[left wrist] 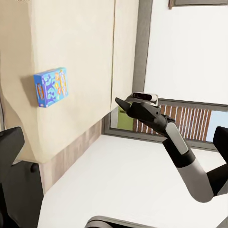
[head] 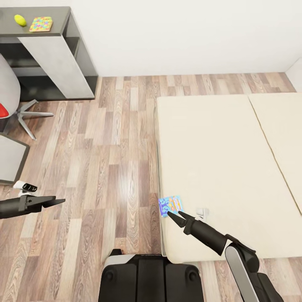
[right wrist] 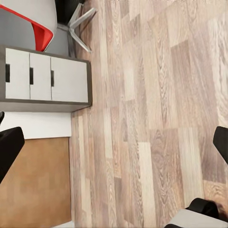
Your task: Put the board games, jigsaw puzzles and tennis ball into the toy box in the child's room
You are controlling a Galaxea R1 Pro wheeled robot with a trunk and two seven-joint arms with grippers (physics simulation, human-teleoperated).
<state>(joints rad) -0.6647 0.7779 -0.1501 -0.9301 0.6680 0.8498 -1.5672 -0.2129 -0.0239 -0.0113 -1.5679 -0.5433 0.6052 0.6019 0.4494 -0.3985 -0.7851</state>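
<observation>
A white-walled room with a wood-plank floor [head: 105,167] holds a low bed [head: 218,167] with a plain beige mattress. A small blue board game [head: 170,205] lies flat at the mattress's near corner, close to the edge beside the floor.

The right arm reaches forward and to the left over that corner, its right claw [head: 174,215] hovering at the near edge of the box with the fingers spread; whether the tips touch the box is unclear. The left arm lies low and level over the floor, pointing toward the bed, and the left claw [head: 56,201] is wide open.

At the far left stands the table [head: 50,40], carrying a yellow-green tennis ball [head: 20,19] just beside a jigsaw puzzle [head: 40,24].

The left wrist view shows the blue box from the side with the right arm apart from it. The right wrist view adds a grey drawer cabinet [right wrist: 45,78] and a red-seated chair [right wrist: 40,31].
</observation>
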